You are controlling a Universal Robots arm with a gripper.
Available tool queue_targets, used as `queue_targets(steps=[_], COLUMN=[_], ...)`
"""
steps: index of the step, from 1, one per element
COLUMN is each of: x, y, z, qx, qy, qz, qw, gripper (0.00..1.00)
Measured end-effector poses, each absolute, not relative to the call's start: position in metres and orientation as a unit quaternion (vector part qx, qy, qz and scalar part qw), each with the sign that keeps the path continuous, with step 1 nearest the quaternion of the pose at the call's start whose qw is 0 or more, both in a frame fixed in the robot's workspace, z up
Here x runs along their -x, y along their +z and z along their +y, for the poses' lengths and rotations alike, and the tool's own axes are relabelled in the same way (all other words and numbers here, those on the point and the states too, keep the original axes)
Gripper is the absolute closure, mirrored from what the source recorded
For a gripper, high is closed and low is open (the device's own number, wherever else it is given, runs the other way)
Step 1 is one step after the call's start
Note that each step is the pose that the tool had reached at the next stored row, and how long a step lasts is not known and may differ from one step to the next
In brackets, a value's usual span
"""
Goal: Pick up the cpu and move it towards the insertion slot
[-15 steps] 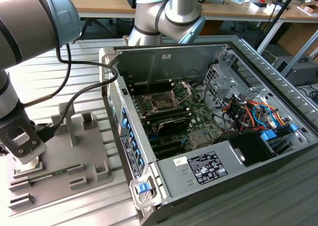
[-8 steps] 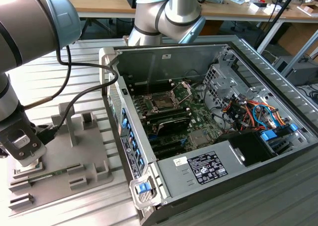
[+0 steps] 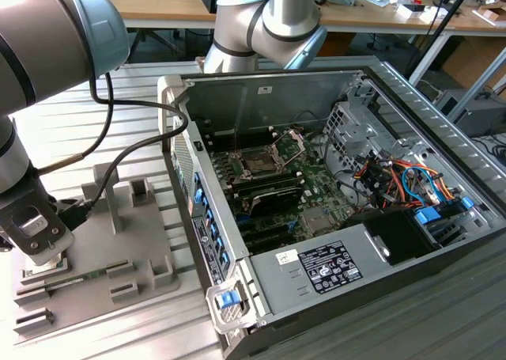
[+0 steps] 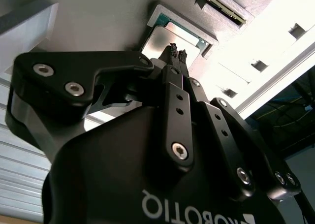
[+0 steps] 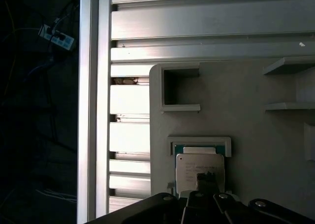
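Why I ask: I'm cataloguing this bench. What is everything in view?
cpu: one, silver, seated in the fixture pocket.
insertion slot: one, silver frame, dark centre, inside the case.
memory stick: one, green, on fixture beside cpu.
fixture: one, grey, exterior view's left.
case: one, grey, open, exterior view's centre.
table: one, silver, slatted, underneath.
gripper: one, black, over the cpu.
arm: two, grey, exterior view's left and top centre.

Open computer case, grey holder tray, wooden desk
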State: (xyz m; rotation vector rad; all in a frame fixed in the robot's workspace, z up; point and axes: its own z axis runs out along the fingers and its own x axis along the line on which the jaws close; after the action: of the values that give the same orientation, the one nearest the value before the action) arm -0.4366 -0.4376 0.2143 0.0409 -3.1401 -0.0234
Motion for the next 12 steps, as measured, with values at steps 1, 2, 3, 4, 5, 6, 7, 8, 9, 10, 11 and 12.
queue_targets(steps=[1, 2, 3, 4, 5, 6, 7, 8, 9, 10, 11, 12], x=[0.4366, 0.4366, 0.4366, 0.4366, 0.4366, 0.4366, 0.4366, 0.4366, 0.4366, 0.4366, 0.4366, 0.4366], y=[0.2143, 0.2143, 0.2143, 0.2143, 0.2143, 0.2142, 0.2142, 0.2142, 0.2142, 0.2142, 0.2141, 0.2141], z=[-0.4376, -0.4376, -0.4376, -0.4376, -0.4376, -0.4376, -0.4376, -0.4376, -0.4376, -0.4376, -0.4376, -0.4376], qx=[-0.013, -0.013, -0.013, -0.013, -0.013, -0.013, -0.013, -0.013, -0.013, -0.013, -0.013, -0.013], qy=[-0.007, -0.007, -0.007, -0.007, -0.007, -0.007, -0.007, -0.007, -0.007, -0.007, -0.007, -0.007], qz=[-1.0, -1.0, -1.0, -1.0, -1.0, -1.0, -1.0, -1.0, -1.0, -1.0, -1.0, -1.0], qw=[0.001, 0.001, 0.001, 0.001, 0.001, 0.001, 0.001, 0.001, 0.001, 0.001, 0.001, 0.001], gripper=[0.89, 0.89, 0.84, 0.71, 0.64, 0.58, 0.53, 0.4, 0.35, 0.35, 0.28, 0.28])
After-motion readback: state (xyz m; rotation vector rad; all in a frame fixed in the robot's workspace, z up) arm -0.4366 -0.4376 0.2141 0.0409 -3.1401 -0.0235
